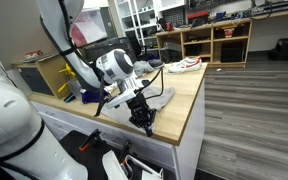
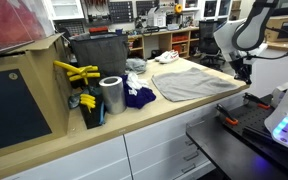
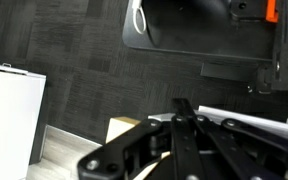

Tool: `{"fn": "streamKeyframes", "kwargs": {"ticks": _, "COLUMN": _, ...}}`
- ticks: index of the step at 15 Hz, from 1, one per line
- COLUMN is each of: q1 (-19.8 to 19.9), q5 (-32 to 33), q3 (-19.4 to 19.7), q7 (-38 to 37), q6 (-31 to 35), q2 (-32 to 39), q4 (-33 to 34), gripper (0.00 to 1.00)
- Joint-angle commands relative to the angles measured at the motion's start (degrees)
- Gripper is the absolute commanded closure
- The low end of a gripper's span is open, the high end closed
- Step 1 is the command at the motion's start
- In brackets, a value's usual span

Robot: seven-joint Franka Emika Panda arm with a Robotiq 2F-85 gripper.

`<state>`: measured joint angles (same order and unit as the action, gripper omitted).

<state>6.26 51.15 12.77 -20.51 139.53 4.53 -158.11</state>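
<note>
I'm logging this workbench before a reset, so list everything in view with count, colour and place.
grey cloth: one, grey, spread flat on the counter, nearest the gripper
blue cloth: one, dark blue, bunched beside the grey cloth
can: one, silver, upright beside the blue cloth
yellow tools: several, yellow, by the bin
bin: one, dark grey, behind the can
shoes: two, white and red, far end of the counter
counter: one, light wood on white cabinets
arm: one, white, above the counter
gripper: one, black, shut, at the counter's edge

A workshop or lab: parts shelves (image 2: 114, 12) along the upper frame, wooden cubbies (image 1: 216, 42), a long table (image 2: 134, 118).
</note>
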Motion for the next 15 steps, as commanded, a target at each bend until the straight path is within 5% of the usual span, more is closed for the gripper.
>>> {"fn": "streamKeyframes", "kwargs": {"ticks": 1, "q1": -0.45, "q5": -4.74, "q3": -3.24, "q7": 2.20, "q6": 0.23, "q2": -6.70, "q4": -0.29, "gripper": 1.00}}
{"fn": "streamKeyframes", "kwargs": {"ticks": 8, "q1": -1.74, "q5": -15.24, "q3": -7.95, "q7": 2.61, "q6": 4.73, "q2": -4.30, "q4": 8.60, "gripper": 1.00}}
{"fn": "streamKeyframes", "kwargs": {"ticks": 15, "q1": -5.87, "q5": -31.26, "q3": -12.18, "q7": 5.58, "q6": 10.62, "q2": 6.26, "q4": 20.37, "gripper": 1.00}}
